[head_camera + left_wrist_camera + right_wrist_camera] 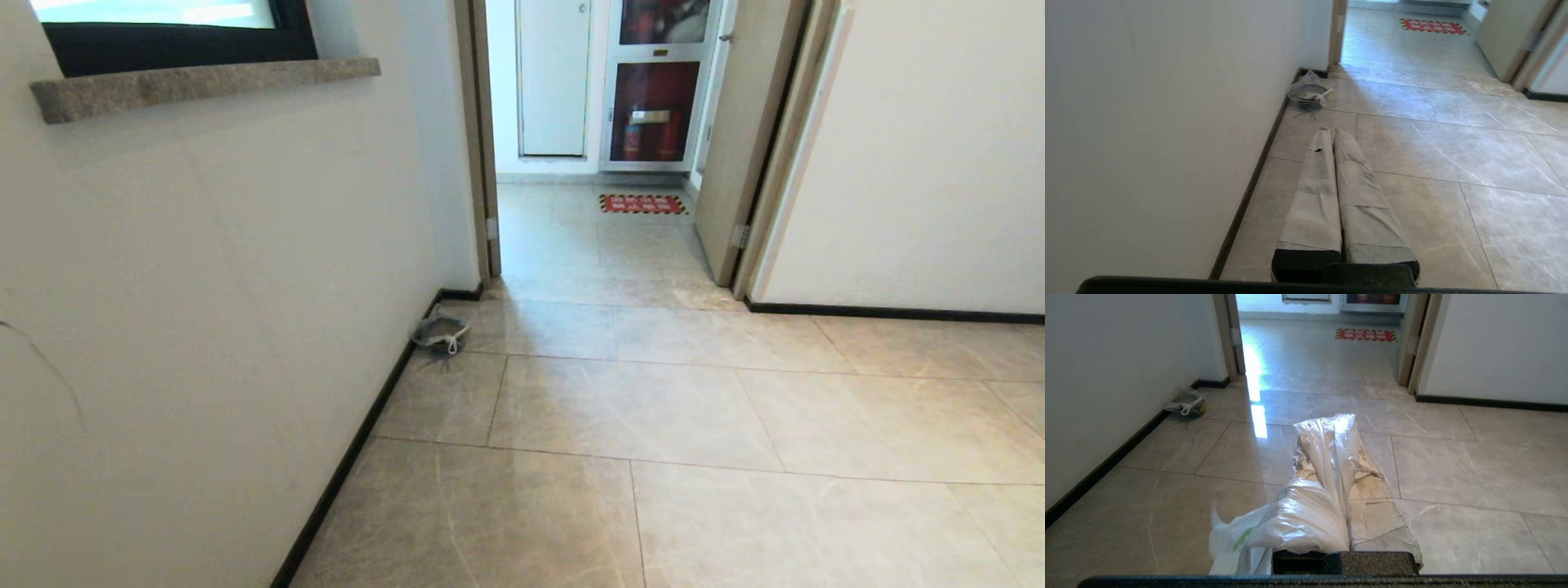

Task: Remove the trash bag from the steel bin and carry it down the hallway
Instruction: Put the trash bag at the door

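We are in the carrying leg now, as we judge it: the trash bag (1314, 490) is already out and hangs from our right gripper (1339, 428), so the job is to roll down the hallway (653, 408) toward the open doorway (596, 204) ahead without snagging or dropping it. To do that well we should hold a steady line along the middle of the tiles, keep off the left wall (204, 286), and avoid jerks, since thin plastic can slip or tear where it is pinched. The right gripper is pressed together on the bag's bunched white plastic, which drapes over 1 finger and falls off to the side, green print showing low down. The left gripper (1333, 132) holds nothing, its 2 fingers closed against each other and pointing along the floor. By the baseboard near the doorway sits a small round bin (1188, 404) with a pale liner; whether that is the steel bin we cannot tell.
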